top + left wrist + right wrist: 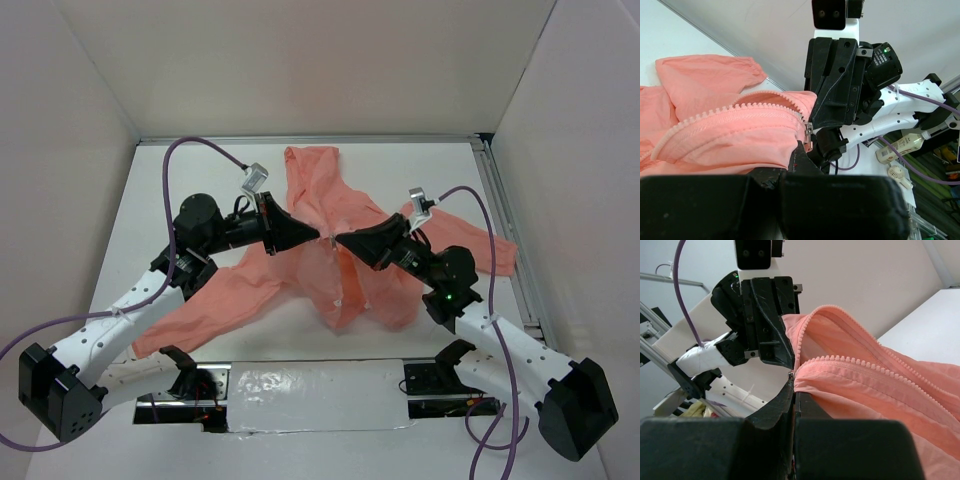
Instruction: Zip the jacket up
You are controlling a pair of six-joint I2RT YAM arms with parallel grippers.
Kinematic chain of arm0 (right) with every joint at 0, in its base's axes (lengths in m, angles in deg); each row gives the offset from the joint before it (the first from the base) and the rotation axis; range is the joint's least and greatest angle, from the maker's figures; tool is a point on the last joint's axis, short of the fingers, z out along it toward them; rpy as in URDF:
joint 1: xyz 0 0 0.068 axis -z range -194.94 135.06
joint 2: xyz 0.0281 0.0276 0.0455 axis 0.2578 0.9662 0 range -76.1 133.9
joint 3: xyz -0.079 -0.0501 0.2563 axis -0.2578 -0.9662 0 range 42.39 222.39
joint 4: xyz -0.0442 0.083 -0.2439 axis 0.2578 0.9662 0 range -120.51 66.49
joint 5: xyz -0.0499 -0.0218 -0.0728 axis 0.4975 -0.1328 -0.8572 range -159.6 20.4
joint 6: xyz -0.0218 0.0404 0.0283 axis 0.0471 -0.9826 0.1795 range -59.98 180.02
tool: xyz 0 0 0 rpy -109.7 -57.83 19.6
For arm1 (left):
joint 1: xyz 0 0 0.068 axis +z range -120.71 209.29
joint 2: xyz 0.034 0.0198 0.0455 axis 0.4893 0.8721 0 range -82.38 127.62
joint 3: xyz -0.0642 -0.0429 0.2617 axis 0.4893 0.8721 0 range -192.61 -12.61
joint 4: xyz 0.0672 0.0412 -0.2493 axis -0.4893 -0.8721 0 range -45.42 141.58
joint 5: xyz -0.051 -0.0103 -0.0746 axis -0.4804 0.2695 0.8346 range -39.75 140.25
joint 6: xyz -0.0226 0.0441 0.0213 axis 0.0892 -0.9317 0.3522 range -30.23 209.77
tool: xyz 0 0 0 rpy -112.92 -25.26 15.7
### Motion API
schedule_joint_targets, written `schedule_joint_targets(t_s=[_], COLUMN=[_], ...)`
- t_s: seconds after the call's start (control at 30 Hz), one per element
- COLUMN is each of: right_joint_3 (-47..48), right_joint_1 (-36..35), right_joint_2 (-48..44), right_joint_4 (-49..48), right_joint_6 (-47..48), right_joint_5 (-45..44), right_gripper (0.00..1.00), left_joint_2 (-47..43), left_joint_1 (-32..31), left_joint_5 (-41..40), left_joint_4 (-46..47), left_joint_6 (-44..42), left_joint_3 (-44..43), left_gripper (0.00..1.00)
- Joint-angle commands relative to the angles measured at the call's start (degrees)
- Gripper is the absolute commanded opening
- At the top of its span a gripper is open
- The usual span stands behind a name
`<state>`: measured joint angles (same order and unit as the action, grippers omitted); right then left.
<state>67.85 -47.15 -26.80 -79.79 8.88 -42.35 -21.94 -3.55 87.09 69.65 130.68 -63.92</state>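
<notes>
The salmon-pink jacket (372, 292) lies spread on the white table, hood toward the back and sleeves out to both sides. Its front is lifted in the middle, where my two grippers meet tip to tip. My left gripper (312, 234) is shut on the jacket's front edge just below the metal zipper slider (809, 131). In the left wrist view, rows of zipper teeth (725, 116) run left from my left gripper (799, 148). My right gripper (342, 241) is shut on the slider's pull tab. In the right wrist view, my right gripper (793, 376) pinches the pull tab at the end of the teeth (860, 365).
White walls enclose the table on three sides. A metal rail (510, 235) runs along the right edge. A strip of silver tape (310, 385) lies between the arm bases at the near edge. Purple cables (200, 145) loop above both arms.
</notes>
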Motion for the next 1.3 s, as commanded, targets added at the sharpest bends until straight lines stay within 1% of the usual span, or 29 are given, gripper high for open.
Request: schedule_joint_targets(t_s=[0.0, 0.33, 0.57, 0.63, 0.67, 0.73, 0.83, 0.87, 0.9, 1.03, 1.13, 1.17, 1.27], right_joint_3=[3.2, 3.7, 3.8, 3.5, 3.5, 3.4, 3.4, 3.3, 3.3, 3.7, 4.3, 4.4, 4.5], right_joint_1=[0.5, 0.5, 0.5, 0.6, 0.7, 0.7, 0.8, 0.9, 0.9, 1.0, 1.0, 0.9, 1.1], right_joint_2=[0.1, 0.8, 1.5, 1.6, 1.8, 2.1, 1.9, 1.6, 1.4, 0.7, 1.6, 1.9, 2.4], right_joint_4=[-2.8, -1.2, -3.0, -3.7, -3.9, -5.3, -6.4, -6.2, -5.1, -3.6, -3.5, -3.6, -4.6], right_joint_6=[0.9, 1.5, 1.4, 1.3, 1.0, 0.8, 0.8, 1.5, 1.9, 3.1, 3.3, 3.1, 3.3], right_joint_5=[0.4, 0.7, 2.2, 2.1, 2.3, 3.4, 5.0, 5.2, 5.4, 6.9, 8.6, 8.7, 9.0], right_gripper=[0.00, 0.00, 0.00, 0.00, 0.00, 0.00, 0.00, 0.00, 0.00, 0.00, 0.00, 0.00, 0.00], left_joint_2=[-1.6, -1.6, 0.4, 0.6, 1.0, 2.2, 3.8, 4.2, 4.6, 6.4, 7.8, 8.2, 9.9], left_joint_1=[0.1, 0.2, 0.4, 1.3, 1.5, 2.4, 4.9, 6.4, 7.1, 8.3, 7.6, 7.3, 7.0], left_joint_5=[1.5, 2.4, 6.0, 8.2, 10.9, 13.7, 19.9, 23.5, 25.0, 28.5, 29.1, 29.7, 33.0], left_joint_4=[4.0, 4.6, 3.6, 4.7, 5.2, 5.1, 5.3, 5.7, 5.7, 4.4, 0.2, -1.5, -3.1], left_joint_6=[0.1, 0.3, -1.0, -1.3, -1.2, -1.9, -1.6, -1.4, -1.2, -2.6, -5.7, -7.8, -9.0], left_joint_3=[0.2, 0.4, -0.6, -0.4, -0.2, -1.4, -2.0, -2.0, -2.1, -4.5, -7.6, -8.3, -10.1], left_gripper=[0.00, 0.00, 0.00, 0.00, 0.00, 0.00, 0.00, 0.00, 0.00, 0.00, 0.00, 0.00, 0.00])
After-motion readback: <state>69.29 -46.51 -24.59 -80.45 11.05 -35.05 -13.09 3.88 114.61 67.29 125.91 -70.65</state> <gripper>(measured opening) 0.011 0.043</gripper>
